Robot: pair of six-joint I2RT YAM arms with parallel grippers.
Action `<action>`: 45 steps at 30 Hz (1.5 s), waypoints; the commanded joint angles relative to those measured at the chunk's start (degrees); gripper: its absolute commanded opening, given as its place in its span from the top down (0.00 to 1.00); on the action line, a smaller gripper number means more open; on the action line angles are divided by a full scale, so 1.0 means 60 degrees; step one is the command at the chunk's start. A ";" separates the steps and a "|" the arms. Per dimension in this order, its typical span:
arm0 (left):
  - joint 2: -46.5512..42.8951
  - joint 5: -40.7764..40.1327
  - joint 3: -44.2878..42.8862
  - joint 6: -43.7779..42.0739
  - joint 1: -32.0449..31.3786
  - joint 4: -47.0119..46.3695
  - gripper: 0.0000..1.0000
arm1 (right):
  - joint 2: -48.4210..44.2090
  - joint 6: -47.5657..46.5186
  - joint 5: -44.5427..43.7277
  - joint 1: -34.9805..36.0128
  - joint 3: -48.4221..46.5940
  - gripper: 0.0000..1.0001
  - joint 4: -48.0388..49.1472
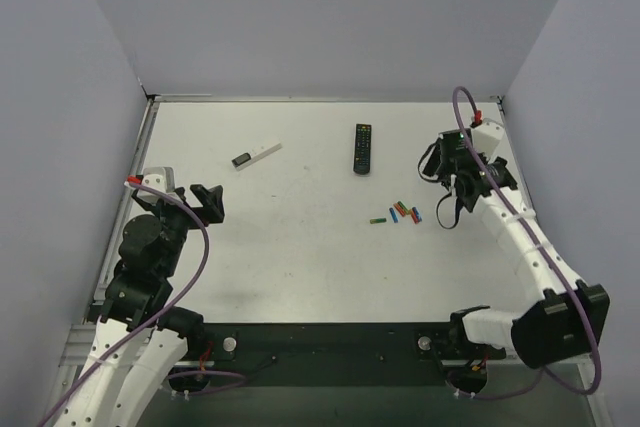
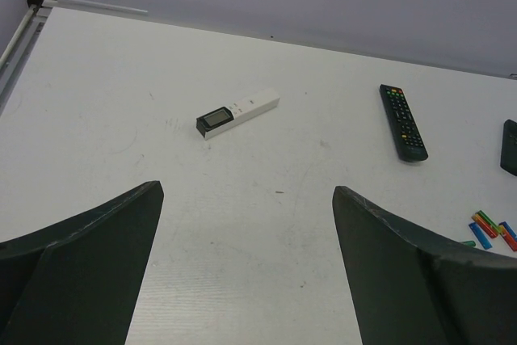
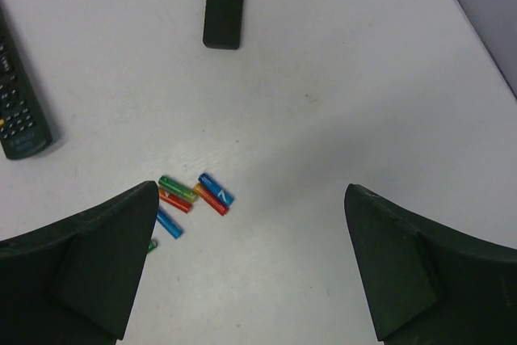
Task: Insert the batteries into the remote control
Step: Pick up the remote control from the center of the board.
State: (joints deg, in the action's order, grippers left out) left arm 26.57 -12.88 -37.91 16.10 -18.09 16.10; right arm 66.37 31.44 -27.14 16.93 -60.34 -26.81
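Both jaws wide: left gripper (image 2: 246, 199), right gripper (image 3: 250, 191); batteries (image 3: 194, 195) loose near remote control (image 3: 223, 6)

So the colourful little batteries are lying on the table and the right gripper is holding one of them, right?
Not quite. The batteries are lying on the table, but the right gripper is holding none of them: it is open and empty. The right wrist view shows this.
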 commanded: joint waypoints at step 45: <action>-0.0092 -0.0402 -0.0024 -0.0178 -0.0574 -0.0017 0.03 | 1.0019 0.0473 0.3307 -0.3144 -0.6791 0.71 -0.1319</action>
State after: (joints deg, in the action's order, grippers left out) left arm 25.93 -15.16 -37.91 15.40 -21.30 16.99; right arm 129.51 34.76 -7.09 -1.54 -102.56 -31.31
